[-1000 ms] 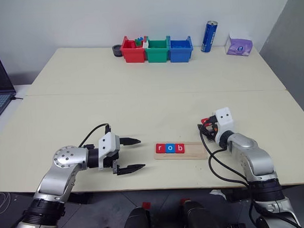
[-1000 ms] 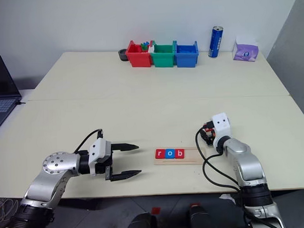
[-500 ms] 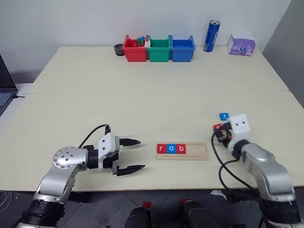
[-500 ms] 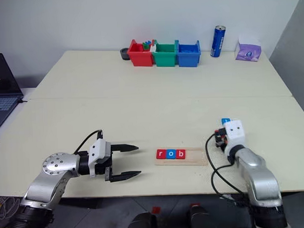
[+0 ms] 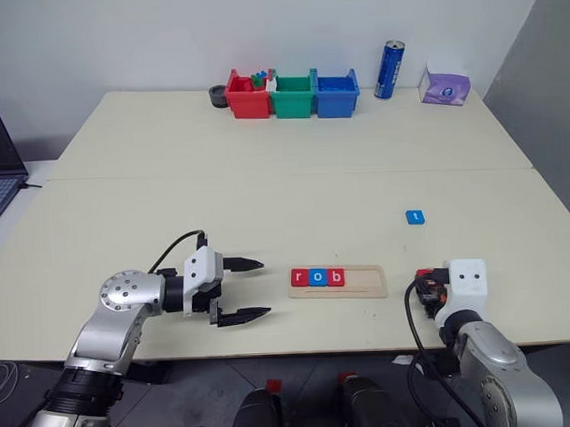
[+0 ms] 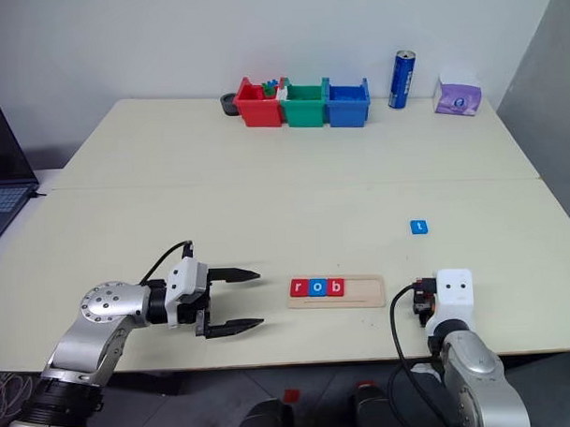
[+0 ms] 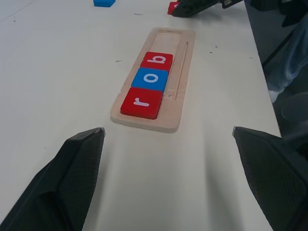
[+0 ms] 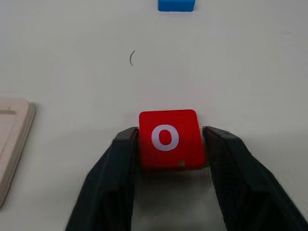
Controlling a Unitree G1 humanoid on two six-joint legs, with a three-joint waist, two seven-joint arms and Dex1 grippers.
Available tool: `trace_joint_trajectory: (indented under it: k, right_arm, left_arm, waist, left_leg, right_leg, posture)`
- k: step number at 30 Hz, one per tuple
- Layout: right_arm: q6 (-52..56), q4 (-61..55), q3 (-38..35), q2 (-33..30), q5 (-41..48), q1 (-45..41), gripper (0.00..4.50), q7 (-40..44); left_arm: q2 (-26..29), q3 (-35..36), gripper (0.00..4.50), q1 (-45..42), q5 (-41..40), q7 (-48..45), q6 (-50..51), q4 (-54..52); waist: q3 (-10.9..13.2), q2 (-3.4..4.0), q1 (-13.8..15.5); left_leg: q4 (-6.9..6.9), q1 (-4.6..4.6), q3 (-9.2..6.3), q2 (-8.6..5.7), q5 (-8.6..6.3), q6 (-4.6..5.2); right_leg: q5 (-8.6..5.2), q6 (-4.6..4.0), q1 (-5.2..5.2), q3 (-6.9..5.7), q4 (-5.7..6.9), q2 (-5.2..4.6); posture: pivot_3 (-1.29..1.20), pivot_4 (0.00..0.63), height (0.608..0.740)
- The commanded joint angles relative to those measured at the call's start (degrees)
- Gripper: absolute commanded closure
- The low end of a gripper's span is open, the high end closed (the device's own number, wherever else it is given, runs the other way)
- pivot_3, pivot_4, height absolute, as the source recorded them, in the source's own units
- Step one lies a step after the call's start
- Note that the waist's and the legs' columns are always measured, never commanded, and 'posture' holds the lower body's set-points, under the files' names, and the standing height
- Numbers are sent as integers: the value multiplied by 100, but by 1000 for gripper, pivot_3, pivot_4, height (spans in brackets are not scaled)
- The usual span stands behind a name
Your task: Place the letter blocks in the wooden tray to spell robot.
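My right claw [image 8: 168, 144] gripped a red block marked "o" [image 8: 168, 138] just right of the wooden tray [image 5: 338, 281]. In the tray sat red "r" [image 7: 142, 103], blue "o" [image 7: 152, 79] and red "b" [image 7: 157, 60]. A blue "t" block [image 5: 414, 216] lay apart on the pale table [image 5: 266, 195]. My left claw [image 5: 247, 290] gaped empty.

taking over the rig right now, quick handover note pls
Left claw: open, empty, beside the wooden tray's left end.
Right claw: shut on the red o block, near the tray's right end.
Tray holds red r, blue o, red b.
Blue t block lies loose on the table, beyond the tray's right end.
Done: r, o, b. Left: seat the red o, then t.
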Motion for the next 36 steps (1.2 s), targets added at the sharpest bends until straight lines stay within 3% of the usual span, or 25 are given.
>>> trace_joint_trajectory:
  k: [1,4,8,10,16,21,29,35,36]
  right_arm:
    - [149,-14,-107,209,186,12,984,-44]
    - [167,-191,-153,351,239,-73,46,-113]
    - [-76,-433,-152,12,117,-323,46,32]
    - [-230,-307,-320,-626,299,-583,46,623]
    - [-499,555,-544,-3144,1380,-1045,46,3534]
    - [-1820,1493,88,-4760,1094,-1053,46,5364]
    - [-3052,3174,965,-5088,498,-1924,46,6229]
    - [-3442,3953,1295,-5134,214,-2402,46,6663]
    - [-3444,4010,1318,-5130,214,-2450,209,6722]
  left_arm:
    - [-6,8,0,-45,-7,-37,-110,-65]
    - [8,23,0,-7,-5,-19,-100,-102]
    - [15,29,0,3,-7,0,-74,-130]
    - [11,27,0,-1,-8,12,-63,-139]
    - [-41,-37,0,-62,4,31,-26,-155]
    - [-57,-71,0,-142,8,13,-24,-96]
    - [-88,-104,0,-149,10,42,0,-155]
    - [-75,-94,0,-159,16,60,20,-177]
    - [-74,-92,0,-158,15,63,22,-183]
  waist:
    - [-2,-2,0]
    - [-3,-4,2]
    - [0,1,1]
    - [1,1,1]
    - [5,2,3]
    - [9,-1,9]
    - [15,-8,1]
    - [15,-8,11]
    - [15,-8,13]
  left_leg:
    - [0,0,0,0,0,0]
    - [-1,0,-1,1,0,0]
    - [0,0,0,-3,0,0]
    - [-1,-1,1,-4,0,0]
    - [-3,-2,9,-10,-1,2]
    - [-6,-6,4,-12,-1,2]
    - [2,-2,13,-7,-1,2]
    - [2,-3,11,-7,-1,2]
    - [2,-3,10,-7,-1,2]
  right_leg:
    - [0,0,0,0,0,0]
    - [0,0,0,1,-1,-1]
    - [0,0,-1,4,-1,-1]
    - [0,0,-2,6,-2,-1]
    - [0,2,2,0,-8,0]
    - [-3,-3,3,-7,-8,7]
    - [-1,-1,4,-4,-3,7]
    - [1,-3,4,-6,-4,2]
    - [2,-5,4,-6,-4,1]
  posture:
    - [0,150,740]
    - [0,150,740]
    - [0,150,740]
    - [0,150,740]
    - [0,150,740]
    - [0,150,740]
    - [0,150,740]
    - [0,150,740]
    - [0,150,740]
